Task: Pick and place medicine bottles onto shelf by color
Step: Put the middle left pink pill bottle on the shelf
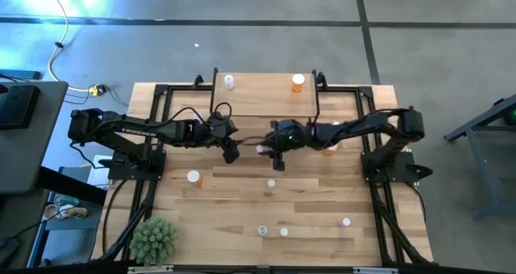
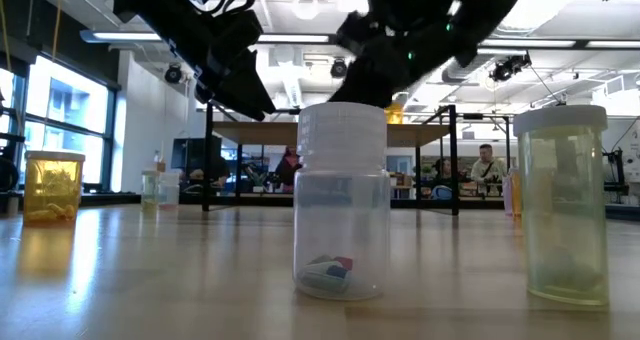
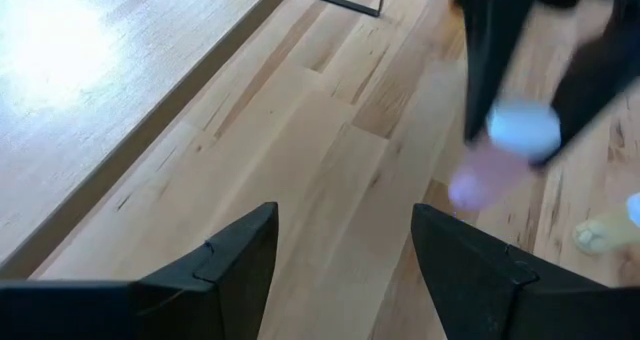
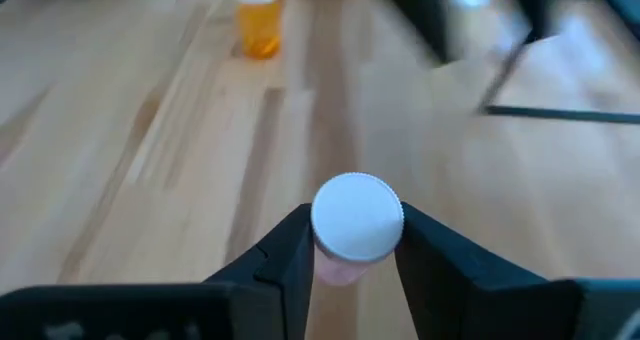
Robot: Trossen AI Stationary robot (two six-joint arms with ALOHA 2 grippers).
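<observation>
Pink bottle (image 4: 352, 230) sits pinched at its white cap between the right hand (image 4: 352, 255) fingers, mid-counter just in front of the shelf (image 1: 262, 97). Lift straight (smooth round plastic, may slip), then set it apart from the orange bottle (image 1: 298, 83). Left hand (image 3: 345, 270) hangs open nearby, empty.

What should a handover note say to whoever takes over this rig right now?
Right hand: shut on a pink bottle, just in front of the shelf.
Left hand: open, empty, beside it.
Done: a clear bottle and an orange bottle stand on the shelf.
Left: shelve the pink bottle, then the bottles on the table, among them three near the front edge.
</observation>
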